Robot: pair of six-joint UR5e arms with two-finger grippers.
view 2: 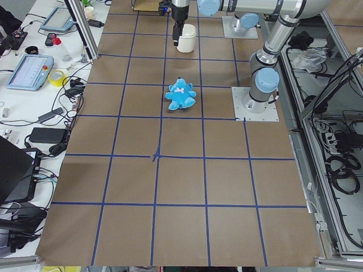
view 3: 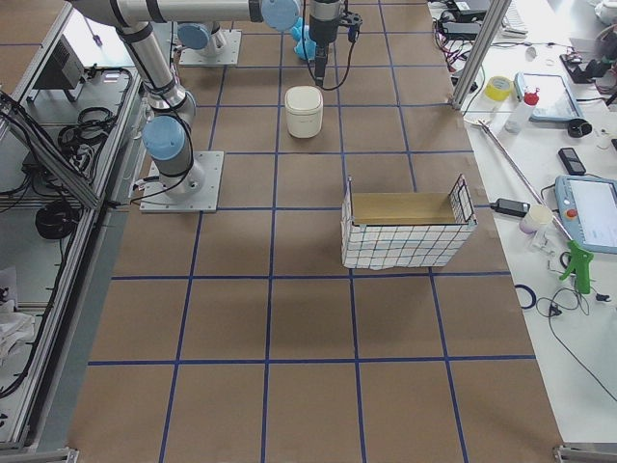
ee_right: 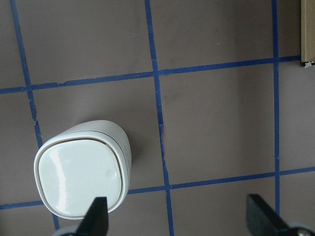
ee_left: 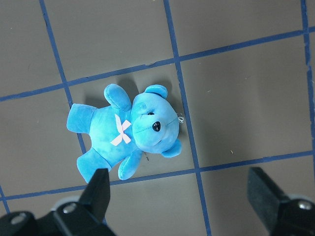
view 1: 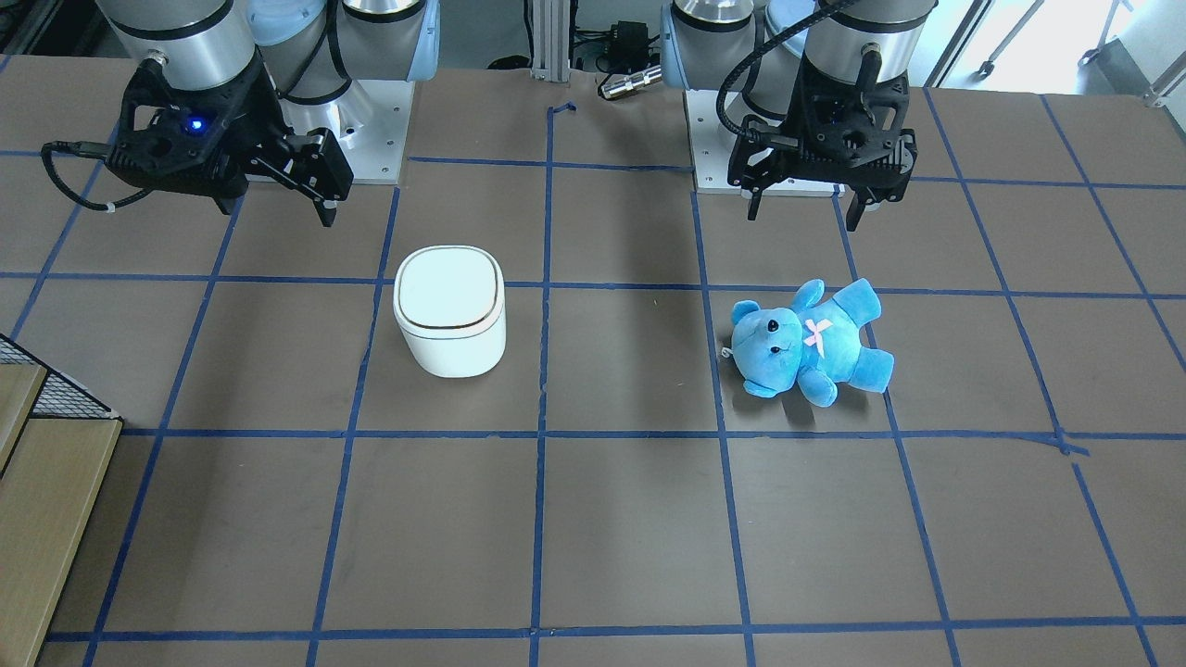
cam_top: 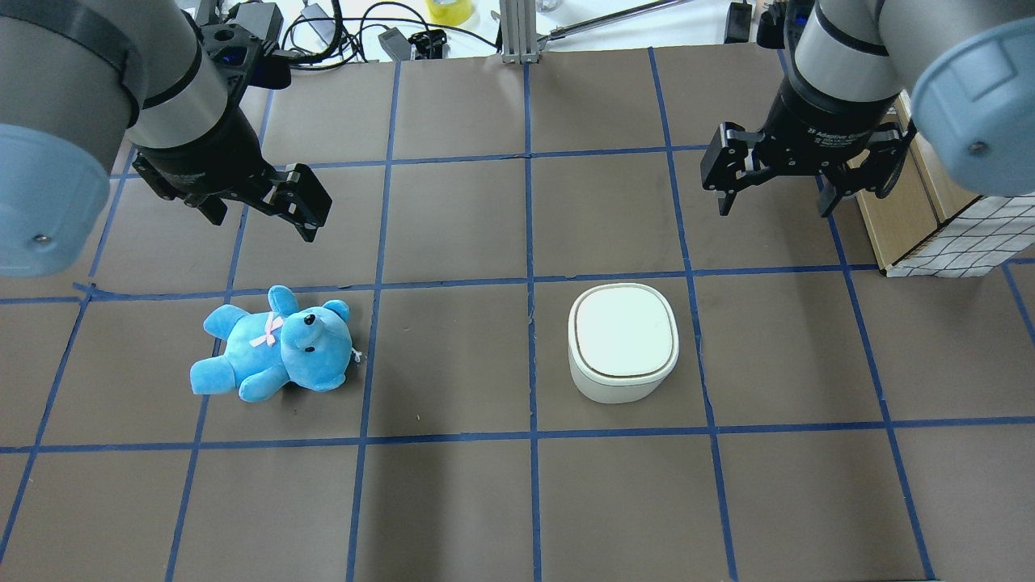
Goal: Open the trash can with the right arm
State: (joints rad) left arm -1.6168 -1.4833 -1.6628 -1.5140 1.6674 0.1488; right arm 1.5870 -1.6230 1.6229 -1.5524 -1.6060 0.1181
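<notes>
The trash can [cam_top: 623, 343] stands upright on the worktop [cam_top: 453, 501] on the robot's right side, its lid shut. The right gripper [cam_top: 775, 202] hangs in the air clear of it, jaws released and empty. The left gripper [cam_top: 263, 222] hangs near a blue teddy bear [cam_top: 275, 347], jaws also spread.

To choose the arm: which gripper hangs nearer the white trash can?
The right gripper, with the blue light; the left gripper hangs by the teddy bear.

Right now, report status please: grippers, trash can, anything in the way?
Right gripper open, empty. Left gripper open, empty. Trash can upright, lid shut, untouched. Teddy bear on left side, not in the way.
</notes>
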